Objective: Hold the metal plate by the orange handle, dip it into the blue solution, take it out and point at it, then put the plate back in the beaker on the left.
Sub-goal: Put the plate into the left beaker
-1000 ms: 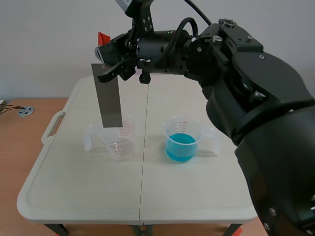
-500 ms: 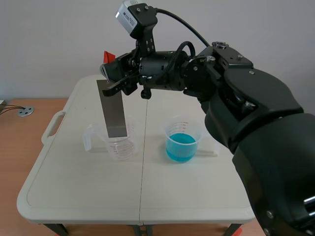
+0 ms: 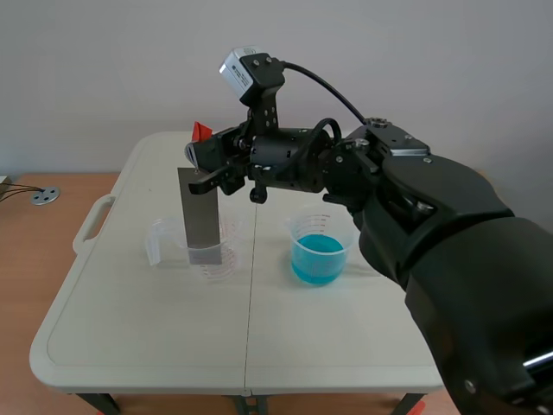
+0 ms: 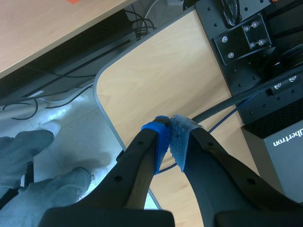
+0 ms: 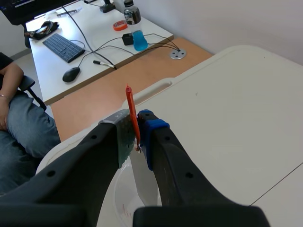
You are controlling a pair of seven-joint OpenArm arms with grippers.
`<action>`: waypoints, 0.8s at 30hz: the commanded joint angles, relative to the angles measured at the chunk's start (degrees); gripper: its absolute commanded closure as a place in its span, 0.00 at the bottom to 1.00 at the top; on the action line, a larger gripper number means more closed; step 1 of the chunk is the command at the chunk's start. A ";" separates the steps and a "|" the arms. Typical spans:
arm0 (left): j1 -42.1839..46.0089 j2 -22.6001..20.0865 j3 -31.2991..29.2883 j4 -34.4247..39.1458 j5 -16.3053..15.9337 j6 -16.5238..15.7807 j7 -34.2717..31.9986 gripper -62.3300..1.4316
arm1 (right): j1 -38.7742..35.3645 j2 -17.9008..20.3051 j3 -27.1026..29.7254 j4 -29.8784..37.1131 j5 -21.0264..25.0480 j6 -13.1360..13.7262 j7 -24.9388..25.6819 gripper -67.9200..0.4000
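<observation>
A plain pale wall stands behind a cream plastic folding table (image 3: 130, 346) with a centre seam and a carry handle in its left edge. The scene view shows the right arm reaching past the seam from the right side. Its right gripper (image 3: 207, 162) is clamped on the thin orange handle (image 3: 200, 131) at the top of a flat grey rectangular metal plate (image 3: 200, 216). The plate hangs upright with its lower end inside the clear plastic measuring beaker (image 3: 223, 259), left of the seam near the table's middle. I cannot tell whether it touches the bottom. Just right of the seam stands a second clear beaker (image 3: 322, 226), about half full of blue solution (image 3: 318, 259). The right wrist view alone shows the grip from close: the handle (image 5: 131, 109) is pinched between the two pads of the gripper (image 5: 138, 137). There the plate (image 5: 144, 182) drops into the beaker's rim (image 5: 117, 201), and beyond the table a person's denim-clad legs (image 5: 21, 127) sit by a white desk (image 5: 102, 40). The left gripper (image 4: 169, 135) appears only in its own wrist view, its pads pressed together on nothing, over a wooden desk corner (image 4: 156, 80).
</observation>
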 commanded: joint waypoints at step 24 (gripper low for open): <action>0.20 -0.17 0.11 0.28 -0.20 0.02 -0.57 0.95 | 1.36 0.00 0.07 -4.63 -2.86 -2.84 5.33 0.89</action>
